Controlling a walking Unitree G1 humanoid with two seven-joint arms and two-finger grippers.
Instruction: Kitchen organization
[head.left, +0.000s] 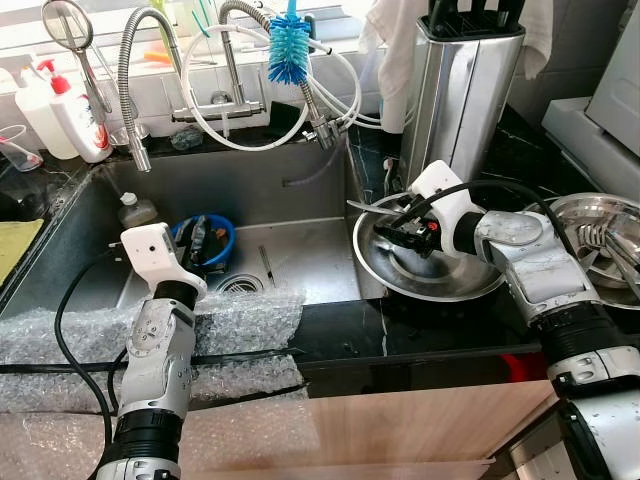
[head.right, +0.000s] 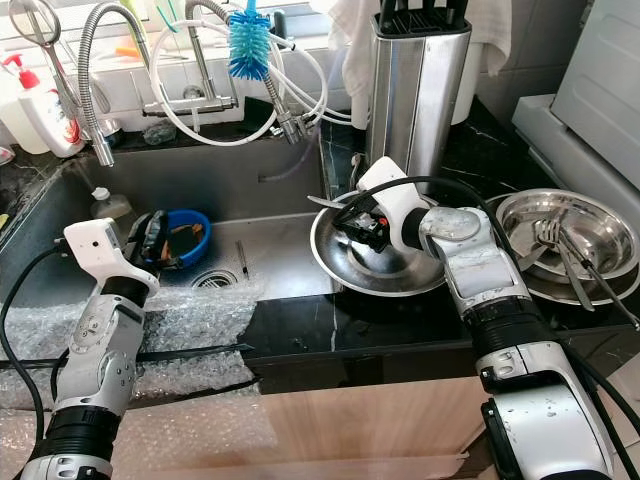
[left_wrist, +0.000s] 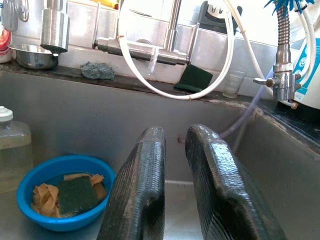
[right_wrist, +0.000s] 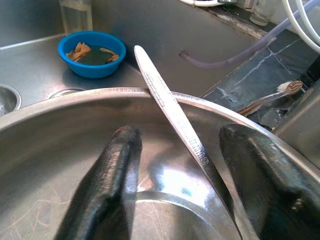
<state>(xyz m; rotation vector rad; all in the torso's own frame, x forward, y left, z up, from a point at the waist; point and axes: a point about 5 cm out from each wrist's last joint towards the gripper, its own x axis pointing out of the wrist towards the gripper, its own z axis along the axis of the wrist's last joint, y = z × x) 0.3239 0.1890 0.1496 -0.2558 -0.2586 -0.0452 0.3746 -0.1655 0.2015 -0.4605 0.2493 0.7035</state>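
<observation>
The right gripper (right_wrist: 172, 187) hung inside the wide shallow stainless-steel bowl (head.left: 455, 285) at centre right of the head view, on the black counter beside the sink. Its fingers were spread wide and grasped nothing; a long flat steel utensil handle (right_wrist: 170, 112) lay between them, propped across the bowl's rim. The left gripper (left_wrist: 177, 185) hovered over the grey steel sink (head.left: 300, 250) at lower left, its fingers nearly together with a narrow gap, empty. A round blue plastic bowl (left_wrist: 62, 197) holding a green scouring pad sat on the sink floor.
</observation>
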